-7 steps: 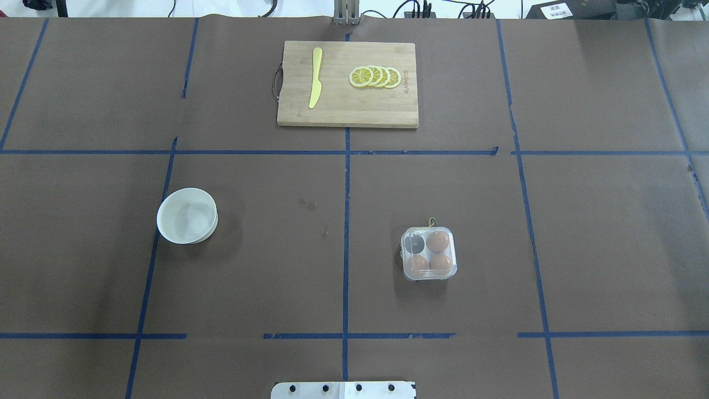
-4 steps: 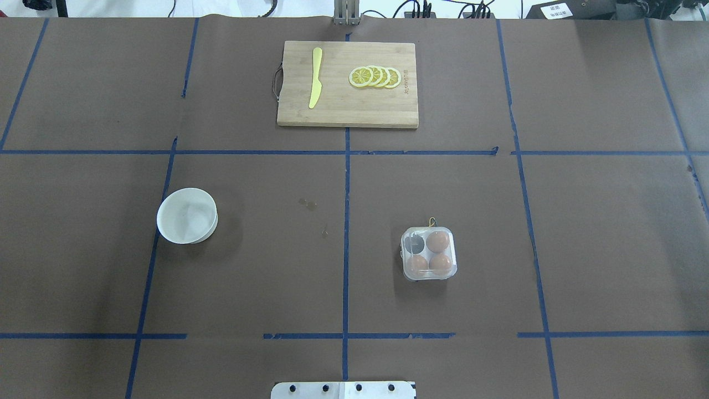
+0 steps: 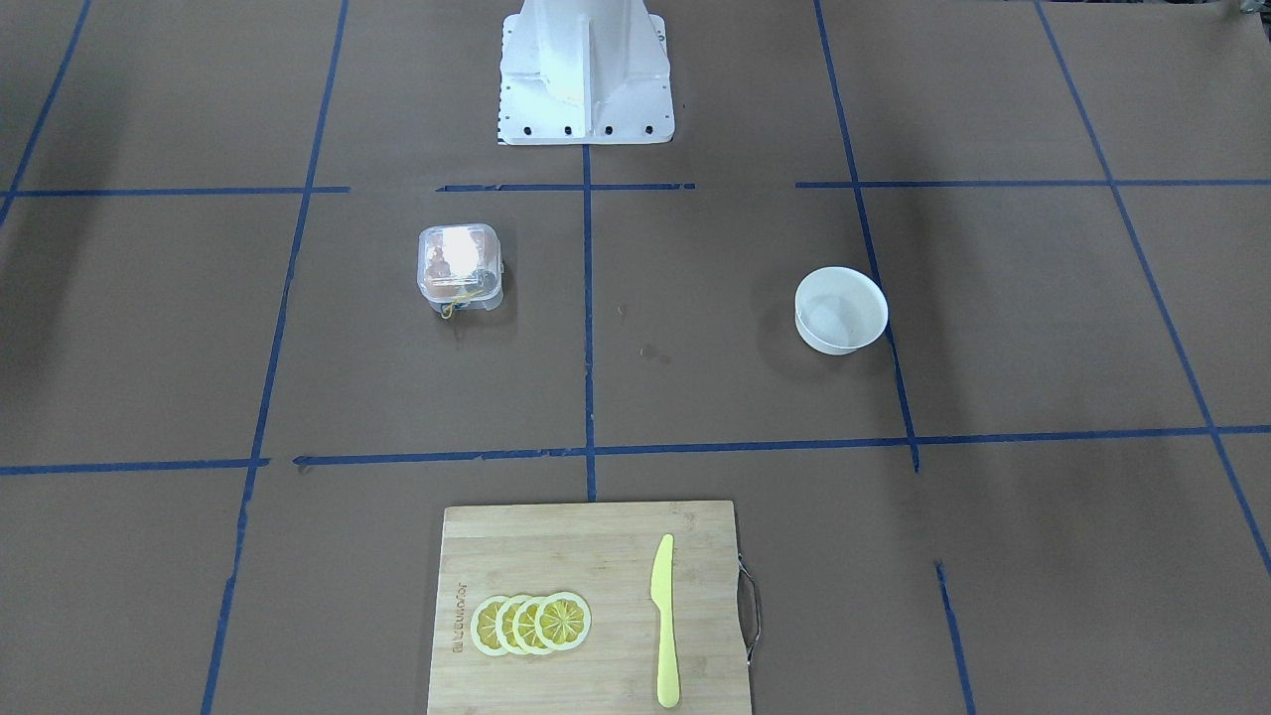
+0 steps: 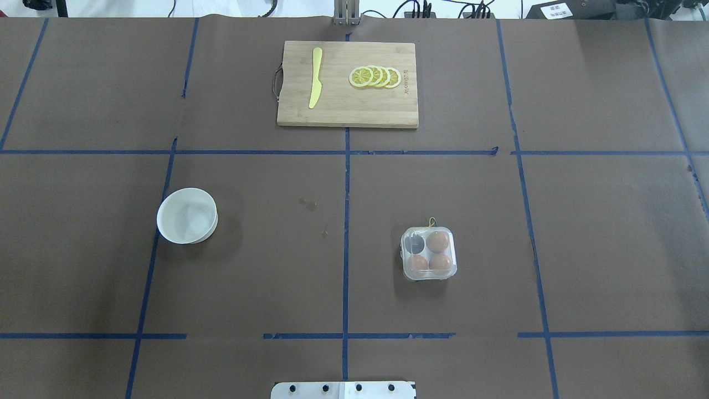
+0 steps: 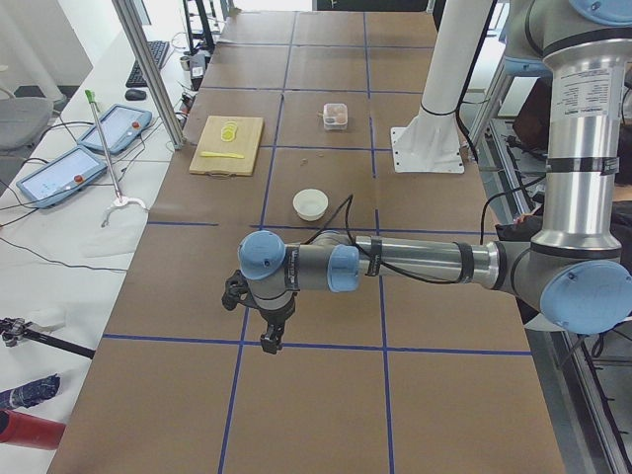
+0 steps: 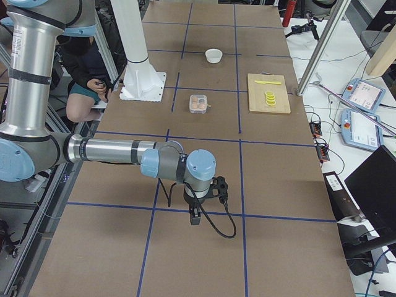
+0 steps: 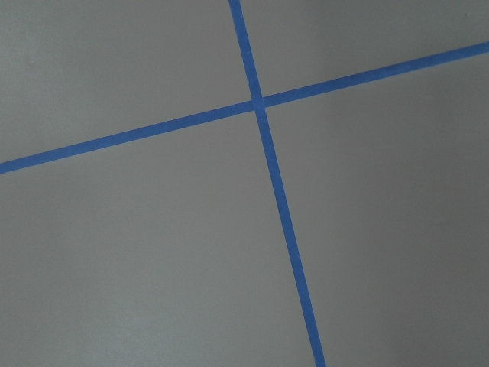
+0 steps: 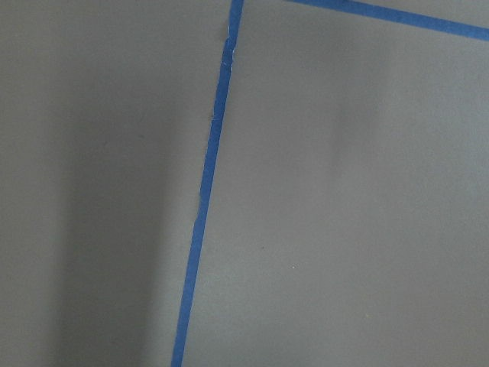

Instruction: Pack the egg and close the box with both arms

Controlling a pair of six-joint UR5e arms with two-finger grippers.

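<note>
table cover [image 4: 249, 266]: brown, gridded with blue tape
egg carton [image 4: 414, 243]: clear plastic, yellow string
eggs [image 4: 438, 241]: three, all light brown
bowl [image 4: 187, 215]: plain white
cutting board [image 4: 354, 111]: pale wood grain
knife [image 4: 316, 77]: yellow
lemon slices [image 4: 375, 77]: yellow rims, paler segmented centres
left arm [image 5: 425, 262], right arm [image 6: 111, 150]: silver-grey tubes, pale blue joint caps

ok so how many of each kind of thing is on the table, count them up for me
eggs: 3
box: 1
bowl: 1
cutting board: 1
knife: 1
lemon slices: 4
total: 11
</note>
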